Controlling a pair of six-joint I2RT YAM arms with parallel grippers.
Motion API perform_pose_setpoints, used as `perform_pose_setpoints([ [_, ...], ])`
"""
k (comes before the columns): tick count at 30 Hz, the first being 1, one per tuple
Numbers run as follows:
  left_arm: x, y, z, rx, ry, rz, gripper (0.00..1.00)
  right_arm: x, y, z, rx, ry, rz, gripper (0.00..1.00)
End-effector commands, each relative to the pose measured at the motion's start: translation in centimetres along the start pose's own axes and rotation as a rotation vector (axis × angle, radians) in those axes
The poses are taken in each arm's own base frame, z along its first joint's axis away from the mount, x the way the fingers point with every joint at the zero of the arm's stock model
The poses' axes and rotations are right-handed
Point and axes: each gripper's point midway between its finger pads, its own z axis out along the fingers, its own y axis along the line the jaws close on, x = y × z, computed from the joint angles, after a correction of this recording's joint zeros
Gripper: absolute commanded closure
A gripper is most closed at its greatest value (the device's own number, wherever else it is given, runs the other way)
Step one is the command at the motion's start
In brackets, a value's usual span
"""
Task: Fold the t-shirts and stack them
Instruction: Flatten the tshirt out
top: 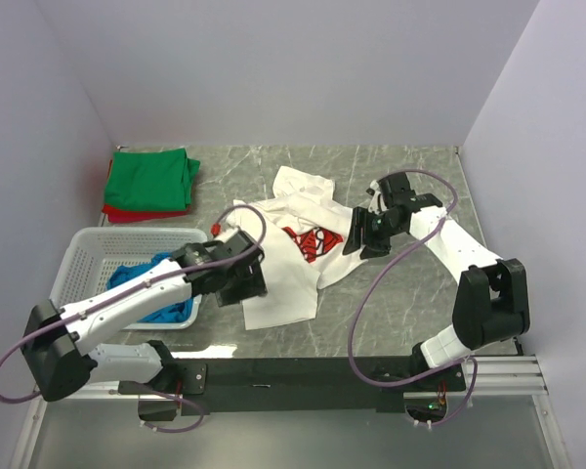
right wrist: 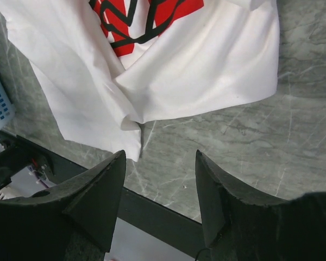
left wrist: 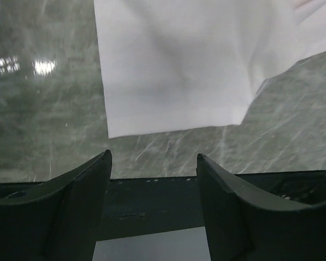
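We look down on a grey, veined, stone-look table [top: 400,322] boxed in by plain pale walls [top: 273,68]. The white shirt [top: 298,269] lies rumpled and half spread near the middle, soft cloth with a red and black print on the chest. At the far left corner a green shirt [top: 151,179] sits folded on a red shirt [top: 127,215]. A blue shirt [top: 137,274] is bunched in the white plastic lattice basket [top: 93,249] at the left.

The left gripper [top: 246,285] hangs over the white shirt's near hem, jaws apart with nothing between them. The right gripper [top: 366,234] hovers at the shirt's right edge, likewise spread and empty.

Only the overhead view shows the stack. The left wrist view gives the straight, stitched hem lying flat on the stone. The right wrist view shows the creased folds and the zigzag print up close.
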Motion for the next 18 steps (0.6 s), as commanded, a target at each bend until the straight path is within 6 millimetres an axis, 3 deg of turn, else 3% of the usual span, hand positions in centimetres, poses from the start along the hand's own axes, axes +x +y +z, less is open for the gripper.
perform_pose_setpoints([
  [1,3.3,0.6,1.1,-0.049,0.074,-0.013,0.32,-0.8,1.2,-1.0,-0.052,-0.055,-0.025,0.39],
  [6,5.4,1.5,3.0,-0.093,0.122,0.023,0.33,-0.8,1.2,-1.1,-0.059,-0.061,-0.023,0.39],
  [12,6.1,2.5,4.9,-0.148,0.138,0.076,0.33,-0.6,1.5,-1.4,-0.073,-0.069,-0.027,0.39],
  [18,6.9,1.8,7.0,-0.155,0.161,0.118,0.33,-0.2,1.6,-1.6,-0.081,-0.075,-0.022,0.39],
])
